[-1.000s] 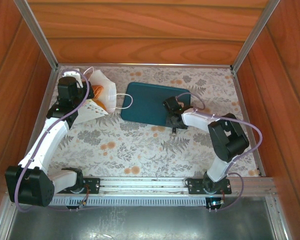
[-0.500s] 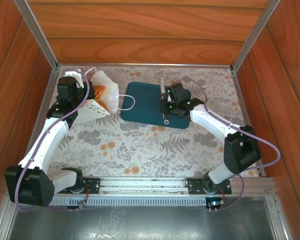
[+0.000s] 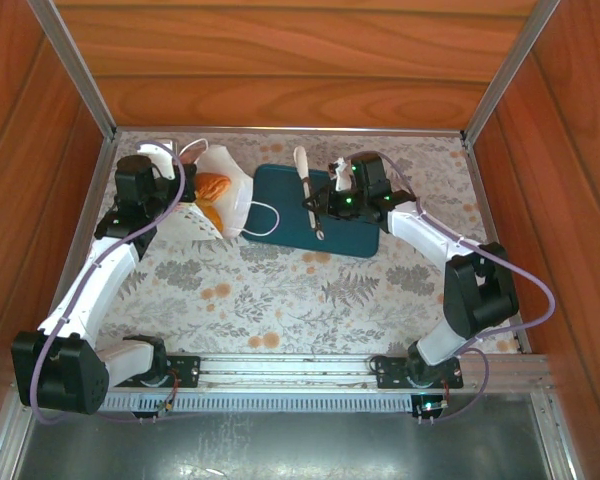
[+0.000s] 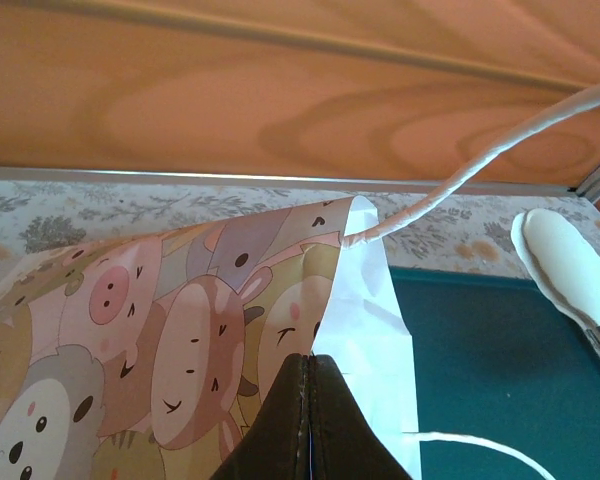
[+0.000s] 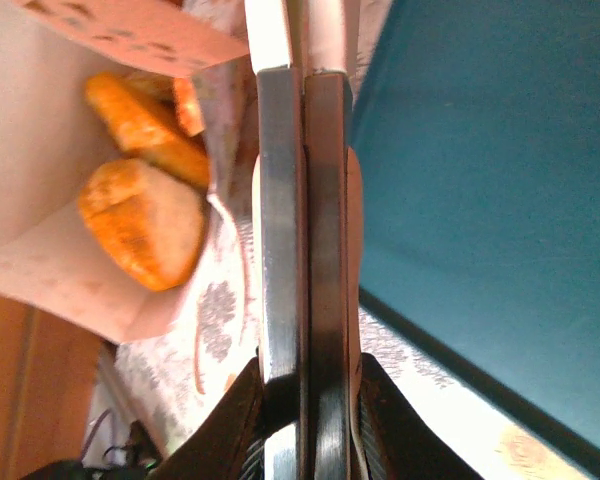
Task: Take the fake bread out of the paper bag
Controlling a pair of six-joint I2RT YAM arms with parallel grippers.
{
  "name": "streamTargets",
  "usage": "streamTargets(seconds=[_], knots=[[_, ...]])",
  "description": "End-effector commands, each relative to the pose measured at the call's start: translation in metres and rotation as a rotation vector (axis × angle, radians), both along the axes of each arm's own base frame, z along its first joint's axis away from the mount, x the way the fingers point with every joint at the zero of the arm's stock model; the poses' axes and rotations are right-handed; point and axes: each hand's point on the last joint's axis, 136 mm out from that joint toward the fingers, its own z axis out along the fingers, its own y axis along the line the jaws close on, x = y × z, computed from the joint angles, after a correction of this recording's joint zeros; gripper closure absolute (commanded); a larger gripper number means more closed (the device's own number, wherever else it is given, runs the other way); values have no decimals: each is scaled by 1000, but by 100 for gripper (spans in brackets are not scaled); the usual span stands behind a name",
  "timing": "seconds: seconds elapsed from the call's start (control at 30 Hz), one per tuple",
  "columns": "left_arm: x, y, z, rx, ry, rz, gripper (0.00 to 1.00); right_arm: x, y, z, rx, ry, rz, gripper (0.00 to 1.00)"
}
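The paper bag (image 3: 230, 195) lies tilted at the back left with its mouth facing right, and its cartoon-animal print (image 4: 180, 320) shows in the left wrist view. My left gripper (image 3: 177, 192) (image 4: 309, 368) is shut on the bag's edge. Golden fake bread (image 3: 213, 187) shows inside the mouth; in the right wrist view two pieces (image 5: 145, 222) (image 5: 145, 122) lie in the bag. My right gripper (image 3: 322, 202) (image 5: 308, 378) is shut on metal tongs (image 3: 308, 185) (image 5: 302, 200) with white tips (image 4: 568, 268), and the tips point toward the back wall.
A teal tray (image 3: 280, 215) (image 5: 490, 150) (image 4: 500, 380) lies right of the bag, under the tongs. The bag's loop handle (image 3: 265, 205) (image 4: 460, 180) trails onto the tray. Wooden walls (image 3: 300, 70) close in the floral table (image 3: 280, 290) at the back and both sides.
My right arm has swung back and to the left across the tray, carrying the tongs toward the bag. The bag's mouth has lifted and shifted right, showing more bread.
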Motion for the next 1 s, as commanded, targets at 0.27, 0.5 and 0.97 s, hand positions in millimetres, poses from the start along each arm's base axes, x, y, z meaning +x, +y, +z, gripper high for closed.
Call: streamTargets(seconds=[0.27, 0.5, 0.97], knots=[[14, -5, 15, -16, -69, -17, 100, -30, 14, 41, 125, -2, 156, 70], [17, -5, 13, -18, -65, -8, 100, -30, 14, 45, 127, -8, 153, 65], [19, -8, 4, 18, -66, -39, 100, -70, 11, 75, 93, -23, 244, 67]])
